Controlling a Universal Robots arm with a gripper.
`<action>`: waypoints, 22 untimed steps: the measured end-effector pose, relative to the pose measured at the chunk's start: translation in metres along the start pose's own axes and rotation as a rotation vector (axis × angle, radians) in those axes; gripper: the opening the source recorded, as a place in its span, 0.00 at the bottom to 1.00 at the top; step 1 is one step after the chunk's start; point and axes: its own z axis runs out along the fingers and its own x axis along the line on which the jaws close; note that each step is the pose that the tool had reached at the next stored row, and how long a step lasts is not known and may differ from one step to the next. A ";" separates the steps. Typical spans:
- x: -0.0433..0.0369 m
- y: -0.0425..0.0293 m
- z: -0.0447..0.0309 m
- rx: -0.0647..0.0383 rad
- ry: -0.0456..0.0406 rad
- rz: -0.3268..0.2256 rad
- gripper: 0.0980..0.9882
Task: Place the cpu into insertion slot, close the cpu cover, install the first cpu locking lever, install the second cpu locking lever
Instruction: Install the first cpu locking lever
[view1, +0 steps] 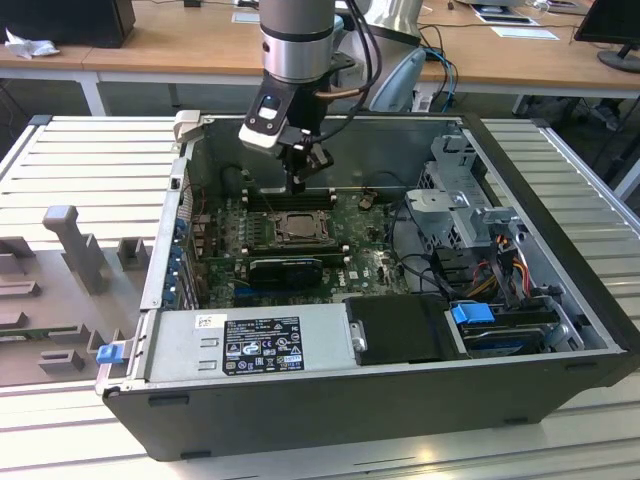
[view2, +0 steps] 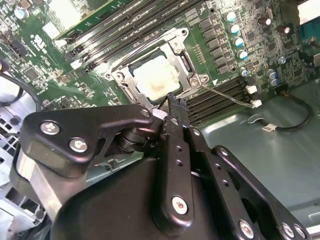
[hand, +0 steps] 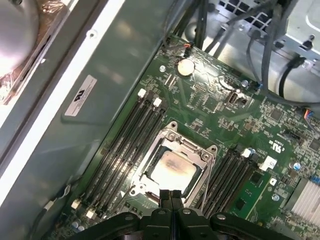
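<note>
Two steps seem done: the cpu (hand: 172, 167) sits under the lowered cpu cover (hand: 192, 142), and the gripper (hand: 170, 194), fingers together and empty, hovers near its edge, so pressing a locking lever (view2: 227, 95) needs a precise push.

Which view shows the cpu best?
First wrist view: the cpu lies in the socket, its top almost wholly in sight. The second wrist view shows it at a slant beyond the gripper; the exterior view shows it small, deep in the case.
</note>
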 end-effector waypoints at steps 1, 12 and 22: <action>0.0000 0.0000 0.0000 0.000 0.0005 -0.011 0.01; 0.0000 0.0000 0.0000 0.002 0.0042 -0.100 0.01; 0.0000 0.0000 0.0000 0.004 0.0074 -0.176 0.01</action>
